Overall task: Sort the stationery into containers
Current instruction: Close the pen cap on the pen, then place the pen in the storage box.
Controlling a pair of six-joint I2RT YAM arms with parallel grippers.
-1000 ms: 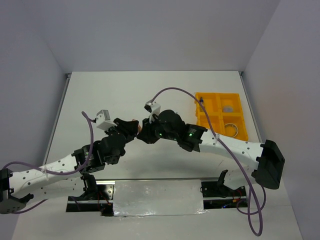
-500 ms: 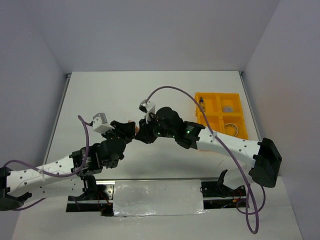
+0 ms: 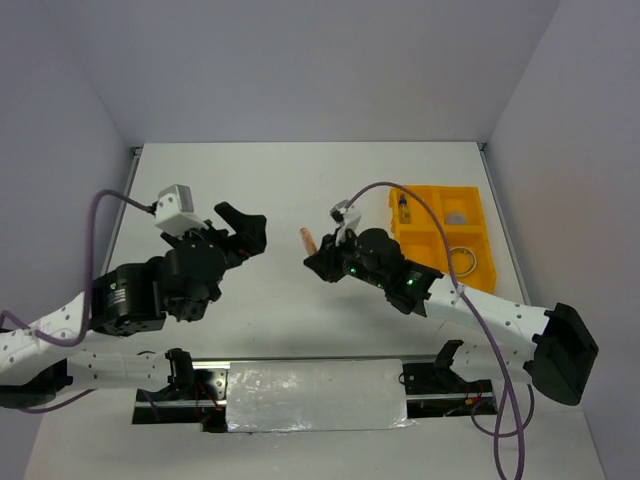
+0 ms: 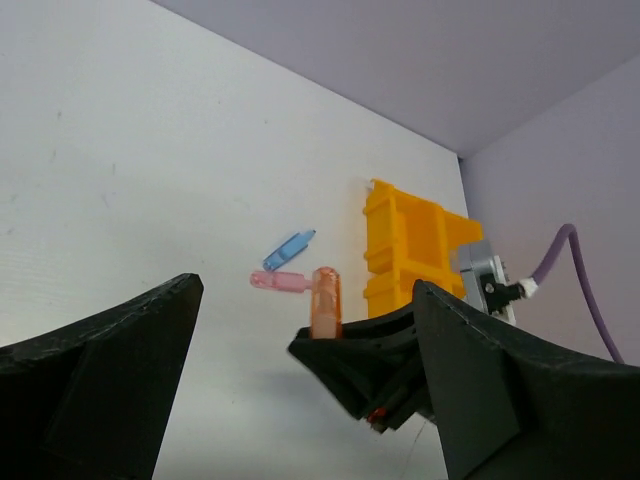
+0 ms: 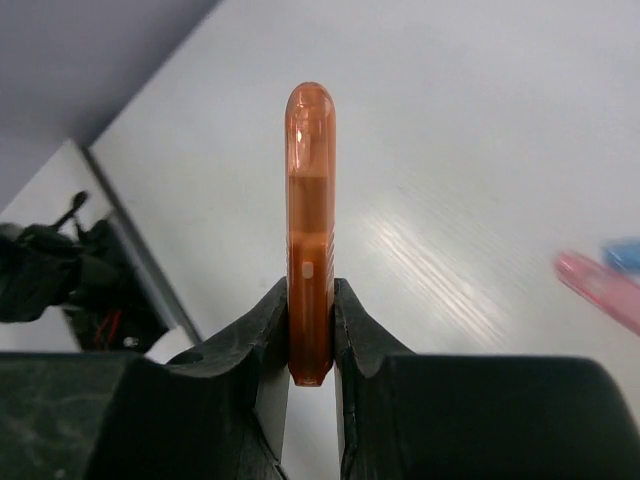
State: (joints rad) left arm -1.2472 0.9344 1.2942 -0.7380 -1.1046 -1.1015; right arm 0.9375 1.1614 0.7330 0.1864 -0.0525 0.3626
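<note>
Between the clenched tips of your right pincer (image 5: 311, 300) the orange clip (image 5: 310, 200) stands upright above the bench (image 3: 250, 170), likely for carrying to the tray (image 3: 398, 238) at its right; your left pincer (image 3: 247, 228) hangs released, apart.

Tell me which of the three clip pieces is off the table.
The orange clip: it stands pinched in the right hand, above the table. The pink clip and the blue clip both lie loose on the table.
</note>
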